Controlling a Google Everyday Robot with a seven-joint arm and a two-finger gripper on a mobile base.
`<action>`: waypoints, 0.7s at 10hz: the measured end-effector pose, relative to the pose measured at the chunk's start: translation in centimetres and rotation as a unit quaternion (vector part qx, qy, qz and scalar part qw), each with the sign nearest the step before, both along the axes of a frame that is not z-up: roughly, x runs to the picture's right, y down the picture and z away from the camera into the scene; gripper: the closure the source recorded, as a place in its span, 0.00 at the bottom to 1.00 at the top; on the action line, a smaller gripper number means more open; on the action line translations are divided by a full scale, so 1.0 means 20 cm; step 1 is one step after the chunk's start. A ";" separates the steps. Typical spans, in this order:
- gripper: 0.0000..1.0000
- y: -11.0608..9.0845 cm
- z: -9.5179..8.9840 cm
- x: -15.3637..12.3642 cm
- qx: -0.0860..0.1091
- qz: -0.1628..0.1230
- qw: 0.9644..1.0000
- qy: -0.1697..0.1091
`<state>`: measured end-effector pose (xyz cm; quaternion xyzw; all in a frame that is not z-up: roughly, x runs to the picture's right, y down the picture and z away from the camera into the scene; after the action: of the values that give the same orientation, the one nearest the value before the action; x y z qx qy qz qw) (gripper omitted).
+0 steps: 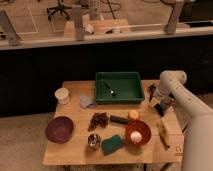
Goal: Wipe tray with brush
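A dark-green tray (127, 86) is seen at the back of a wooden table (75, 150), with a slim utensil (110, 89) lying inside it. The gripper (160, 106) is held low near the table's right edge, just right of the tray and beside a small dark object (151, 90). In front are set grapes (98, 121), a black bar-shaped item (118, 119), a purple bowl (59, 129), a green sponge (112, 144), an orange bowl (146, 131), a white cup (62, 95) and a tan wooden utensil (163, 132).
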<state>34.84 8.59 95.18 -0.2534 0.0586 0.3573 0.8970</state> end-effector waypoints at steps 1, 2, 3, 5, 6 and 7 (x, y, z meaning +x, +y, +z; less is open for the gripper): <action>0.55 0.01 0.00 0.00 0.001 0.000 1.000 -0.001; 0.67 0.01 0.00 -0.01 0.005 -0.003 1.000 -0.002; 0.76 0.01 -0.01 -0.01 0.010 -0.006 1.000 -0.001; 0.93 -0.01 -0.04 -0.04 0.021 -0.016 1.000 -0.004; 0.95 -0.01 -0.04 -0.06 0.024 -0.021 0.999 -0.006; 0.95 -0.02 -0.05 -0.07 0.025 -0.022 0.999 -0.008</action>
<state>33.46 8.13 94.09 -0.2326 0.0479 0.3372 0.9110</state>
